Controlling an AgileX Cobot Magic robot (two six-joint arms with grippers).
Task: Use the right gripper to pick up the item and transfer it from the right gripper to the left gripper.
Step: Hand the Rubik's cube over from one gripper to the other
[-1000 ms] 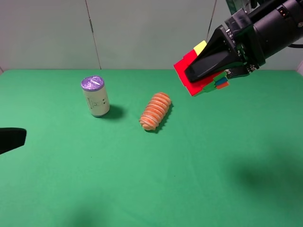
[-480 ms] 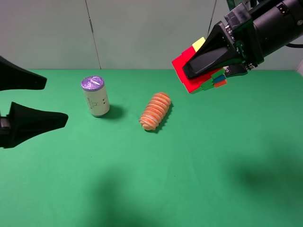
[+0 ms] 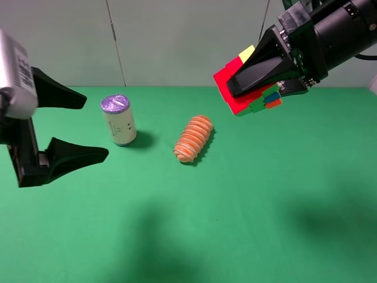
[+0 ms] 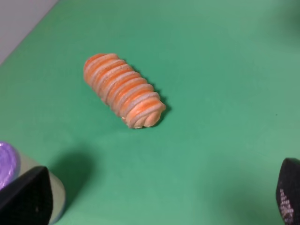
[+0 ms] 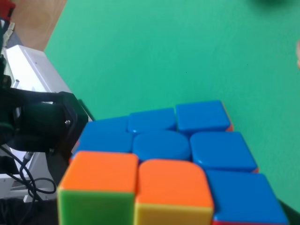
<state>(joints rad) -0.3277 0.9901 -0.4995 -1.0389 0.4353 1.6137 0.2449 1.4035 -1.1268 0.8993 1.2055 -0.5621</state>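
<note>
The item, a multicoloured puzzle cube [image 3: 234, 89], hangs high over the far right of the green table [image 3: 247, 194], its red face turned leftward. My right gripper [image 3: 250, 87] is shut on it, one black finger lying across the red face. The lower middle of the right wrist view is taken up by the cube [image 5: 164, 157], with blue, orange, green and yellow squares showing. My left gripper [image 3: 97, 127] is up at the left with its fingers [image 3: 73, 156] wide open and pointing right, nothing between them. A wide gap separates it from the cube. In the left wrist view only its fingertips [image 4: 28, 199] show.
A purple-lidded can [image 3: 118, 120] stands on the table just beyond the left gripper's tips. A ribbed orange roll [image 3: 194, 138] lies near the middle, also seen as the roll [image 4: 123, 90] from the left wrist. A pale wall runs behind the table.
The left gripper has risen into view from the left edge and moved right, open throughout. The right gripper with the cube shifted slightly up and left, then held still.
</note>
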